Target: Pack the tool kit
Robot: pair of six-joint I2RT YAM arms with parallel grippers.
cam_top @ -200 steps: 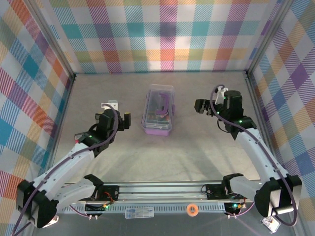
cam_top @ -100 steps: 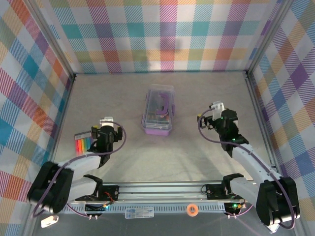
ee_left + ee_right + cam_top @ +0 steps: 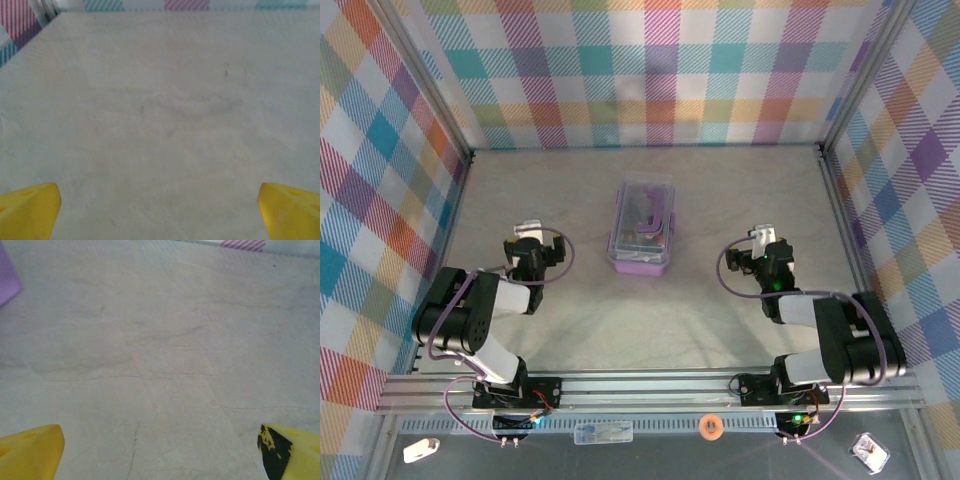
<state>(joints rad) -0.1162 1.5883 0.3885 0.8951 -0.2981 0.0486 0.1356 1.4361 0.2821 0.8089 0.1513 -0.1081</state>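
Note:
The tool kit [image 3: 641, 229] is a small lilac case with a clear lid, standing in the middle of the table. The lid lies down on it and dark and purple shapes show through. My left gripper [image 3: 536, 244] sits low over the table left of the case, well apart from it. Its yellow fingertips [image 3: 27, 210] stand wide open with only bare table between them. To the right of the case my right gripper [image 3: 762, 256] is also open, and nothing lies between its fingertips [image 3: 30, 452]. A lilac corner of the case [image 3: 7, 280] shows in the right wrist view.
Plaid walls [image 3: 650, 70] close in the table on three sides. Both arms are folded back over the metal rail [image 3: 640, 385] at the near edge. An orange ring [image 3: 711, 427] lies below the rail. Bare table lies around the case.
Both arms have drawn back from the case and folded down toward their bases. Both grippers stay open.

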